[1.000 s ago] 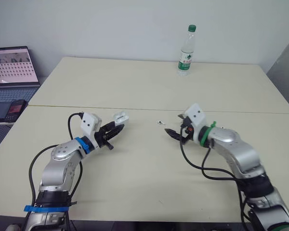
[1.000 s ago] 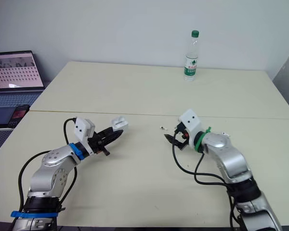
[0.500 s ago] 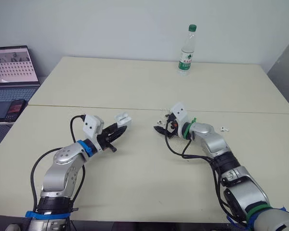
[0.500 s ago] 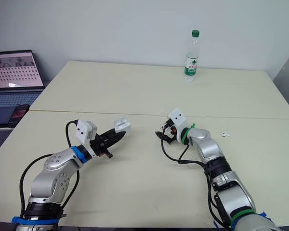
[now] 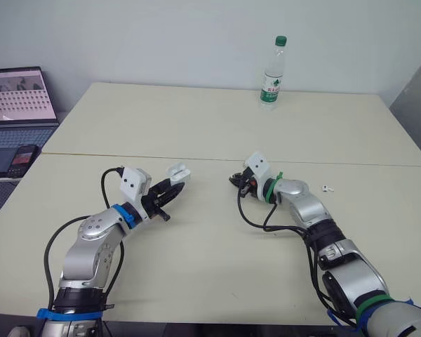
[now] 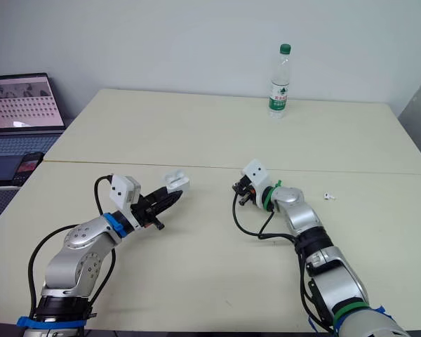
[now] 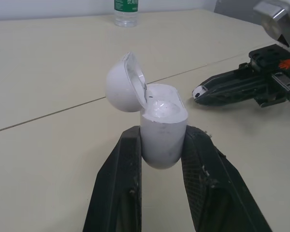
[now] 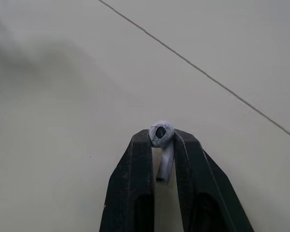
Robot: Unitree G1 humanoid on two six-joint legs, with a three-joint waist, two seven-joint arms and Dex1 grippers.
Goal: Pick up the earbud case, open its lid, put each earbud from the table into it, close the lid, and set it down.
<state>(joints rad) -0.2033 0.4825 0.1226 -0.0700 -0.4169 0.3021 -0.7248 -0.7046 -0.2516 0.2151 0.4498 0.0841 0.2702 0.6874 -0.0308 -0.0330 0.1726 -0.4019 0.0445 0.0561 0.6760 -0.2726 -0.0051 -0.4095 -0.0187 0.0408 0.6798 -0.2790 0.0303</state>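
- Two pale beige counter tops (image 5: 210, 267) are set edge to edge, with a thin seam running across between them, and a plain light wall is seen behind.
- An earbud case (image 7: 163, 121), white and rounded, is clamped at its lower body between the two black fingers of the left gripper (image 5: 172, 187) and is held clear of the counter.
- Its long axis is lined up with the fingers, so that its open mouth is pointed away from the wrist, forward, slightly upward and toward the robot's right.
- The lid (image 7: 123, 84) is swung fully open and is tipped to one side on its hinge; the hollow inside is shown.
- An earbud (image 8: 161, 134) is pinched by the right gripper (image 5: 235, 180), whose fingers are closed on it just below the rounded head.
- The head is carried at the fingertips and the stem is laid back between the fingers, toward the wrist.
- The right gripper is aimed toward the robot's left, at the case, and is kept apart from it, close to the seam.
- A second earbud (image 5: 327, 187) is left lying on the counter at the right arm's outer side.
- A clear bottle (image 5: 271, 74) with a green cap is stood upright at the far edge; its green and white label is too small to be read.
- An open laptop (image 5: 17, 96) and a phone (image 5: 19, 160) are placed off to the left.
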